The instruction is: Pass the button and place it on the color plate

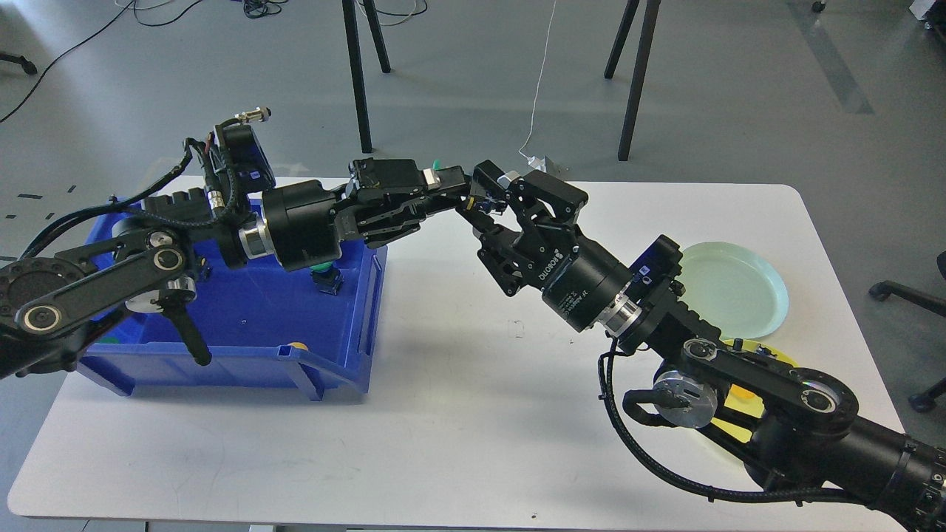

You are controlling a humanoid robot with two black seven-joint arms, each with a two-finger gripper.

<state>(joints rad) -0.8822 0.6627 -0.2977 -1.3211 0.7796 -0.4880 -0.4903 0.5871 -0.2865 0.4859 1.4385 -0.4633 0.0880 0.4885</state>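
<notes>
The button is a small black block with a green cap (436, 165). My left gripper (460, 191) is shut on it and holds it in the air past the right wall of the blue bin (244, 325). My right gripper (482, 196) has its two fingers closed around the button's far end, one above and one below, and they hide most of it. A pale green plate (739, 292) lies at the table's right edge. A yellow plate (739, 403) lies in front of it, mostly hidden under my right arm.
The blue bin holds more buttons, one with a green cap (327, 279) and one yellow (298, 345). Black stand legs (358, 81) rise on the floor behind the table. A white cable (538, 96) hangs to the table's far edge.
</notes>
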